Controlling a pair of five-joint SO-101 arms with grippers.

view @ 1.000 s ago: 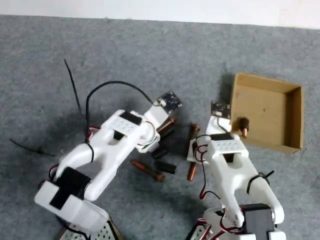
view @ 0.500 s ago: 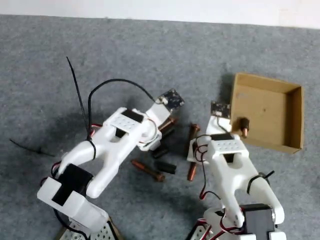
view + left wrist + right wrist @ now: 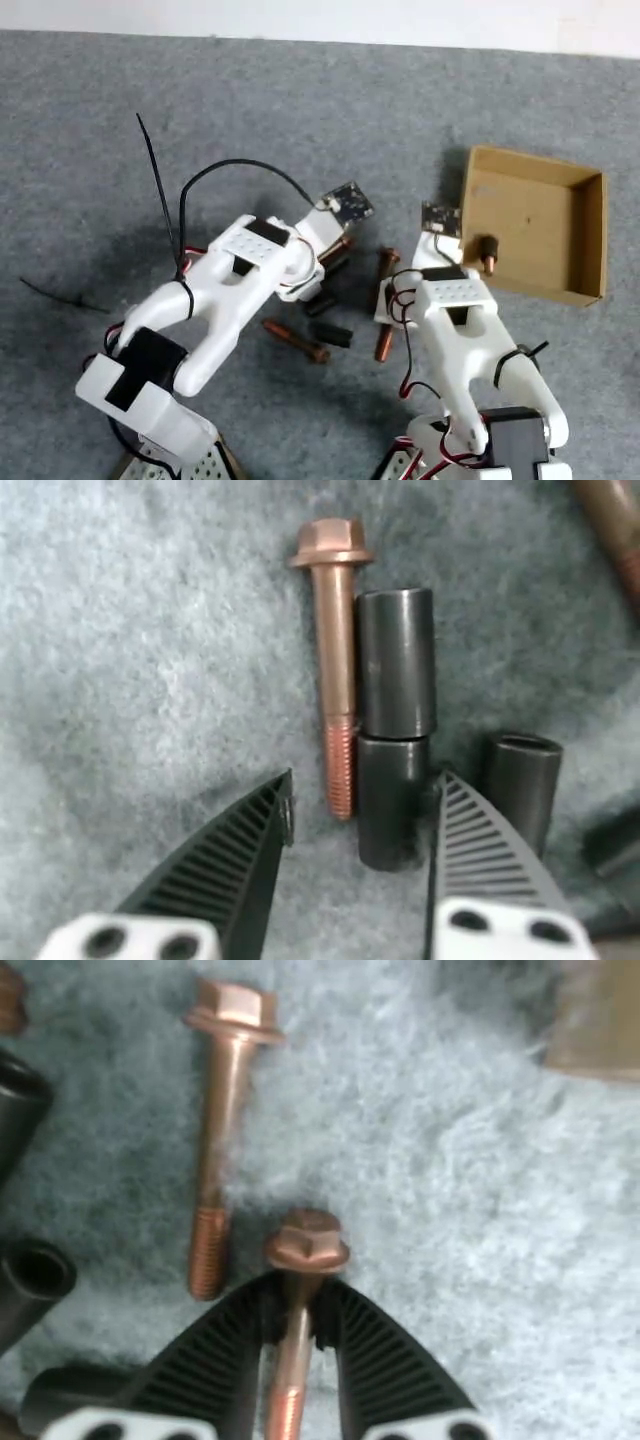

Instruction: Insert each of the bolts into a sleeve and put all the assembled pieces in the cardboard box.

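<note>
1 assembled piece (image 3: 487, 252) lies in the cardboard box (image 3: 580, 235) by its left wall. The right end effector (image 3: 297, 1305) pinches a bolt (image 3: 305, 1245) by the shank, head outward, threads cut off. The left end effector (image 3: 365, 785) is spread around a second bolt (image 3: 335, 670) and a sleeve (image 3: 392, 815) lying parallel on the surface (image 3: 120, 630).

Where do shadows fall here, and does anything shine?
High view: soft shadows lie on the grey mat under the left arm and right arm. Left wrist view: the longer black sleeve shows a sheen along its side. Right wrist view: the bolt in the claw glints at its head.
</note>
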